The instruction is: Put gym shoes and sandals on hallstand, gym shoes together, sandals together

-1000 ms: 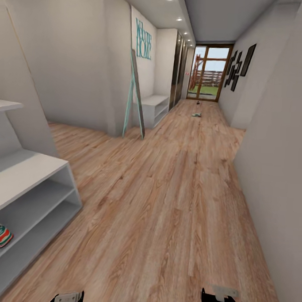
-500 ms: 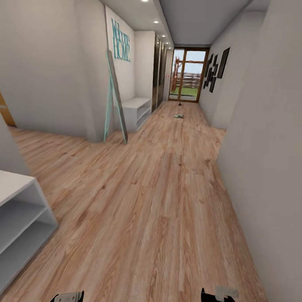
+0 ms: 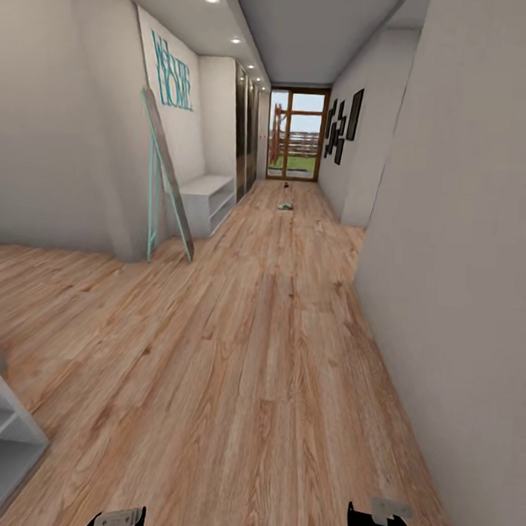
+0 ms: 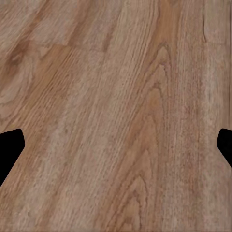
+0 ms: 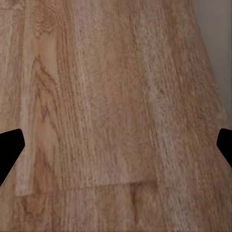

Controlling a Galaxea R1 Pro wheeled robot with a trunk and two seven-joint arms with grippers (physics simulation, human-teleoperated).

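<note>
A long corridor of light brown wood-plank floor (image 3: 273, 356) runs toward a glazed wooden-framed door (image 3: 298, 134) at its far end. Far down the floor, near that door, lie two small objects: a pale one (image 3: 285, 207) and a darker one (image 3: 286, 186) beyond it, both too small to identify. The corner of the pale-grey open-shelved hallstand (image 3: 3, 434) shows at the floor's near left edge. A plain white low bench (image 3: 207, 198) stands along the left wall, past a leaning teal-framed mirror (image 3: 165, 182). The left gripper (image 4: 116, 145) and right gripper (image 5: 116, 145) hang over bare planks, fingers spread wide, holding nothing.

light brown wood-grain corridor floor (image 3: 273, 356)
</note>
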